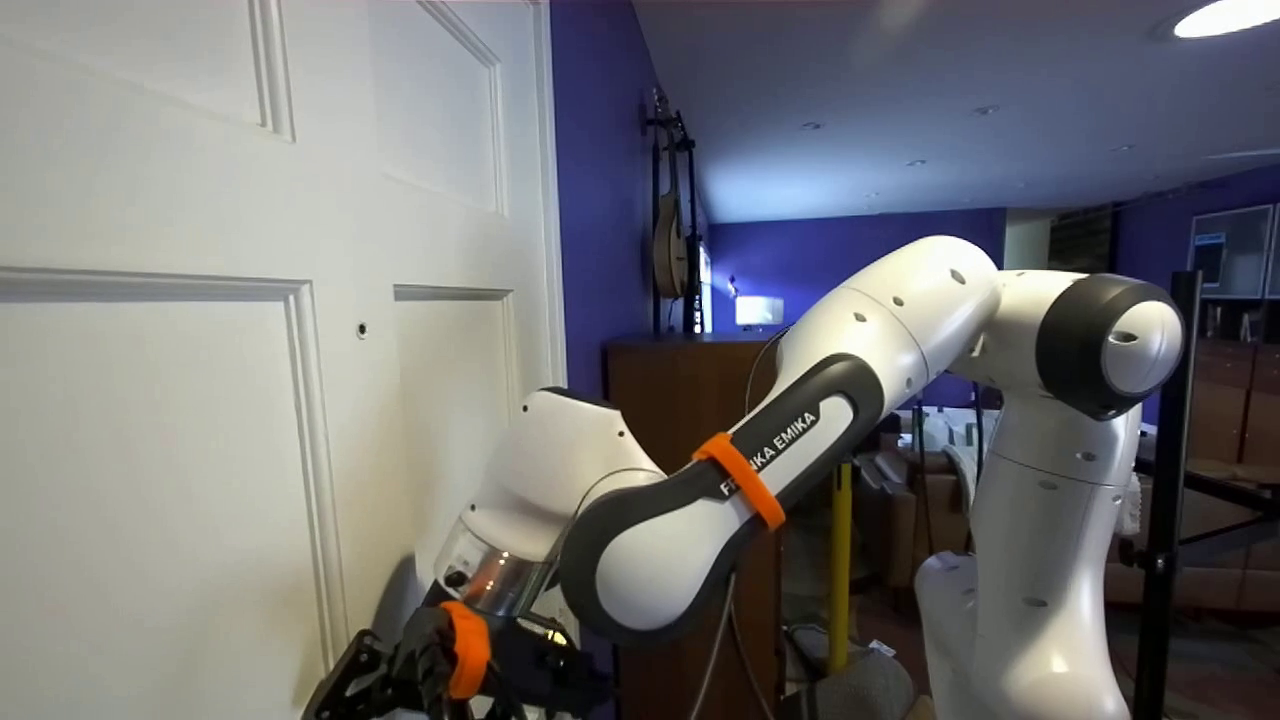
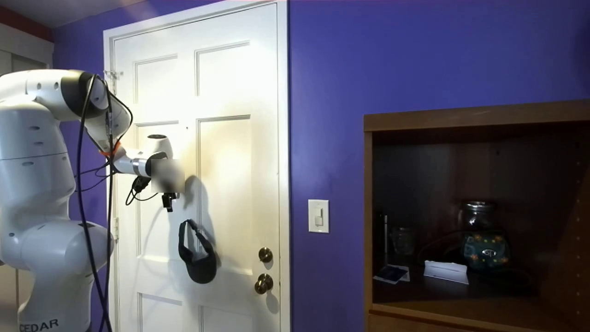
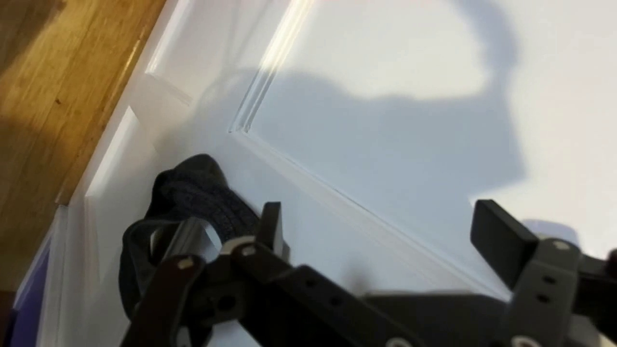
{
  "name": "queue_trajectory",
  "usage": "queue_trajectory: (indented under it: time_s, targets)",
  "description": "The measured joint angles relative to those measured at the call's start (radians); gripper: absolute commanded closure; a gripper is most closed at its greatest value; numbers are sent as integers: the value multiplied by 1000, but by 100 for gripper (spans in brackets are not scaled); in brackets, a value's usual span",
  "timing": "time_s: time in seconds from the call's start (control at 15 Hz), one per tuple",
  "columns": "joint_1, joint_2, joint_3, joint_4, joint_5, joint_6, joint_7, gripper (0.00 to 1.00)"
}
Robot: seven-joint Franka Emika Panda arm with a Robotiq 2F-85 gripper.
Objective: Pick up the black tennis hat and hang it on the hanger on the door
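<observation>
Both fingers (image 3: 501, 236) of my end effector (image 3: 378, 224) stood spread and empty above the black hat (image 2: 203, 269), which hung by its band (image 2: 202, 236) against the door (image 2: 230, 184), presumably because a hanger I couldn't make out carried it.

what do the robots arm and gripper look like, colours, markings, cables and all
The Robotiq gripper is black with two blocky fingertips. The Panda arm is white and rounded with black joint trim. White FRANKA EMIKA lettering is partly covered by an orange band; a second orange band sits near the gripper. Dark CEDAR lettering marks the arm's lower part; black cables hang alongside.
</observation>
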Motion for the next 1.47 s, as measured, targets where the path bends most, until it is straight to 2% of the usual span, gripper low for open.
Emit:
queue_trajectory:
  time_s: [0.33, 0.8, 1.07, 1.47]
  targets:
    - [14, -96, -48, 21, 57, -271, -169, 0]
    - [-51, -221, -88, 41, -25, -638, -318, 0]
    - [-93, -259, -95, 71, -94, -769, -407, 0]
    - [-133, -315, -92, 139, -198, -891, -468, 0]
